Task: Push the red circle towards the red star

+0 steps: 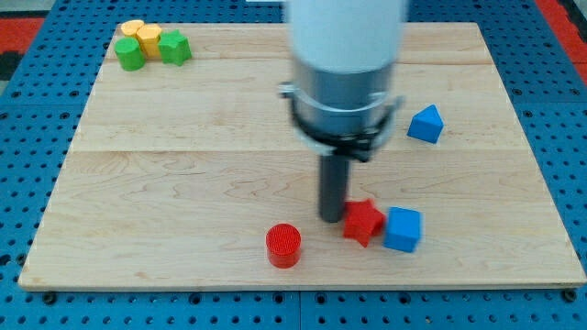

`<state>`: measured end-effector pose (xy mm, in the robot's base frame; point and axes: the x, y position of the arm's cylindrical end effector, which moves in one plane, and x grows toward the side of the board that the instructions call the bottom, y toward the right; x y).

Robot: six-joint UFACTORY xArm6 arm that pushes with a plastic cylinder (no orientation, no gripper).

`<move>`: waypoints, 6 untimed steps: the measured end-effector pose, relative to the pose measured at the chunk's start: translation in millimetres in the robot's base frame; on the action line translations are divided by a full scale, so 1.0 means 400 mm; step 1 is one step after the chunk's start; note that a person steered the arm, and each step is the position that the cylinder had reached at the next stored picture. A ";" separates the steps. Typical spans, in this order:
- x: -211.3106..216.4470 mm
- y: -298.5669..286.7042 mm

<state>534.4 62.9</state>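
Standing upright, my tip (331, 217) beside red star (363, 222), w/ red circle (283, 245) nearby.

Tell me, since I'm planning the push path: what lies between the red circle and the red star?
Only bare board. In the camera view, the red circle and red star are apart, with no block between them. My tip stands just left of the star, above that line.

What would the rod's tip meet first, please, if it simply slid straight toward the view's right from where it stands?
Most likely the red star: my tip stands just to its left, seemingly touching it, with the blue cube right behind.
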 end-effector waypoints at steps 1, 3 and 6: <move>0.006 0.134; -0.057 -0.150; 0.131 -0.323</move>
